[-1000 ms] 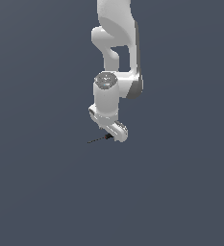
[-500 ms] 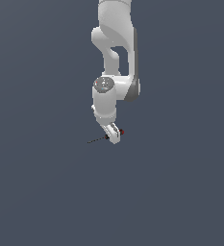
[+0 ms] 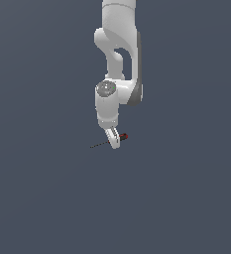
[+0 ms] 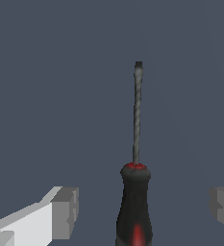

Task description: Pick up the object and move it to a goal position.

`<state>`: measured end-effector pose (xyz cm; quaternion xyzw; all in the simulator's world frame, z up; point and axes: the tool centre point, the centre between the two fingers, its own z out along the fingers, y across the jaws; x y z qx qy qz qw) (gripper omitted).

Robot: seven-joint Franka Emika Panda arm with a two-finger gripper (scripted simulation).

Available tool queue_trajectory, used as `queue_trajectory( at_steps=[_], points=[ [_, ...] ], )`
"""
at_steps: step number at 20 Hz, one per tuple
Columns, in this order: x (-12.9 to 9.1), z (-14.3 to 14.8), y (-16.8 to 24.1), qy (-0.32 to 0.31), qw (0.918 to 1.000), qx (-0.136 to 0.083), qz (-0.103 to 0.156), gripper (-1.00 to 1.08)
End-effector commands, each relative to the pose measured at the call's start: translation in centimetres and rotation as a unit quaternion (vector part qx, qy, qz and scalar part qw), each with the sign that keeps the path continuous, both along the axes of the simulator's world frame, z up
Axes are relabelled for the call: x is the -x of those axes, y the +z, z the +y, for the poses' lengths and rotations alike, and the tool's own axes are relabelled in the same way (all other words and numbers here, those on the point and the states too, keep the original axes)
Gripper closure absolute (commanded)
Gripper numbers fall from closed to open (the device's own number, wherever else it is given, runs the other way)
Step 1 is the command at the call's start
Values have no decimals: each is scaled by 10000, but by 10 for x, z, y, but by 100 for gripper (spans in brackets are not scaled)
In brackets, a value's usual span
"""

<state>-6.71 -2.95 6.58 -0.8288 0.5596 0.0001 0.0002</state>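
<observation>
The object (image 4: pixel 135 192) is a small screwdriver with a black-and-red handle and a thin dark shaft. In the wrist view it lies between my two grey fingertips (image 4: pixel 65 211), with wide gaps on both sides. In the exterior view the object (image 3: pixel 123 136) lies on the dark floor, its shaft reaching toward that view's left. My gripper (image 3: pixel 115 144) is down at the handle, open and straddling it, touching nothing that I can see.
The white arm (image 3: pixel 118 59) comes down from the top of the exterior view. A flat dark grey floor (image 3: pixel 47 198) surrounds the tool.
The wrist has turned and lowered over the last second, bringing the fingers down around the screwdriver's handle. The screwdriver has stayed where it was.
</observation>
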Motion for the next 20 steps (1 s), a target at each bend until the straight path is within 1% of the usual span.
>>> queue_trajectory(
  at_steps=[1,7,15,20],
  points=[
    [1,-1,-1,-65,10000,2,0,-92],
    [1,0,-6,-45,10000,2,2,-92],
    [2,0,-41,-66,10000,2,2,-92],
    [2,-1,-51,-72,10000,1,1,-92]
  ],
)
